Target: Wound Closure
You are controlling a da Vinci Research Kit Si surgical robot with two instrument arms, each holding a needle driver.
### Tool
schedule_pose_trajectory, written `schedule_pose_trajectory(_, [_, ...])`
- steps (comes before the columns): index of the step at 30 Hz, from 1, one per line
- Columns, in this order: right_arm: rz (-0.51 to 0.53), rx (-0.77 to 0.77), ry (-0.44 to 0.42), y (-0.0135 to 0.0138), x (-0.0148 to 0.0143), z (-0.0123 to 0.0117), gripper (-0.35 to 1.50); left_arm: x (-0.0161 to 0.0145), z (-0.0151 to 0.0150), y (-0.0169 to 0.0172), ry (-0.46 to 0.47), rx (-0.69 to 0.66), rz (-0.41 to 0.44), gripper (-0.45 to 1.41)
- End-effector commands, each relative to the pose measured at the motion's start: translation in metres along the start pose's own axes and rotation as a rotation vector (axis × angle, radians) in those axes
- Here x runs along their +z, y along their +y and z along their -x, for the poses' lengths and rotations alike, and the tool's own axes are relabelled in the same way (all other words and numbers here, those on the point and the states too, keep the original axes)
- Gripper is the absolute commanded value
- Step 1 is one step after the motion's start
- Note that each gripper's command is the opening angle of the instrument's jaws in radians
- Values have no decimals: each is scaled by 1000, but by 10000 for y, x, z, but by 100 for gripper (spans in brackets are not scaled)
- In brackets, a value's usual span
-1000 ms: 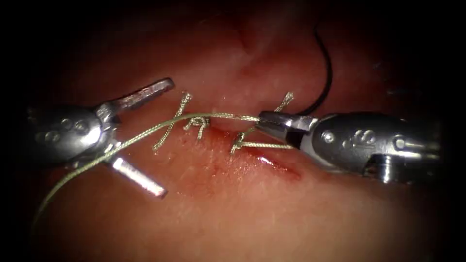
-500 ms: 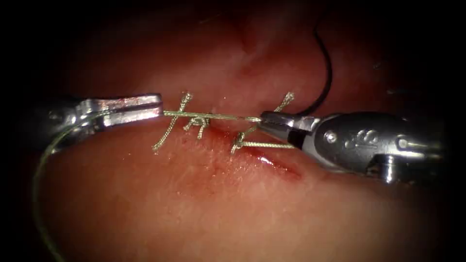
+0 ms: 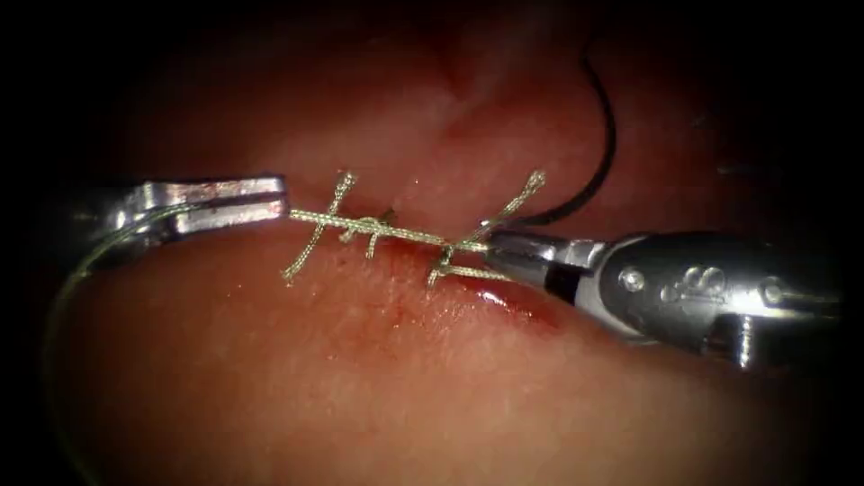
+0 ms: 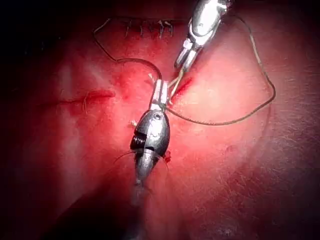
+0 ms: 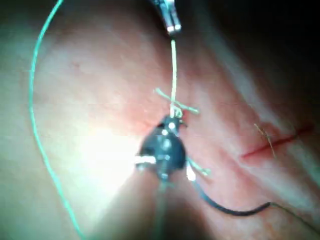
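My left tool is left of the cut with its jaws shut on the pale thread. The strand runs taut from there across a tied stitch to my right tool. That tool's jaws are shut on the strand near the knot on the cut. In the left wrist view my left tool holds the thread and the right tool grips it too. What looks like the dark curved needle lies loose on the tissue behind the right tool.
The thread's long tail loops away to the left from the left tool. Short cut ends stick up from both stitches. Red fluid wets the open stretch of the cut. A second closed cut with stitches lies farther off.
My left jaws closed on the thread and drew slightly left. The right tool's jaws have stayed shut, keeping hold of the strand, and it has dropped down and to the right toward the knot.
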Motion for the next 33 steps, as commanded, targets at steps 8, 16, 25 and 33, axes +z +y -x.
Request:
schedule_pose_trajectory(8, [8, 160, 191, 17, -55, -17, 138, -1, 34, -22, -12, 6, -26, -45])
schedule_pose_trajectory(16, [-11, 177, 189, 54, -61, -8, -28, 5, 33, -17, -11, 7, -27, -45])
schedule_pose_trajectory(25, [-133, 86, 117, 70, 23, 23, -35, 25, 36, -26, -7, 6, -28, -45])
schedule_pose_trajectory(33, [-186, 28, 140, 28, 93, 50, -35, 44, 62, -49, -3, 15, -53, -45])
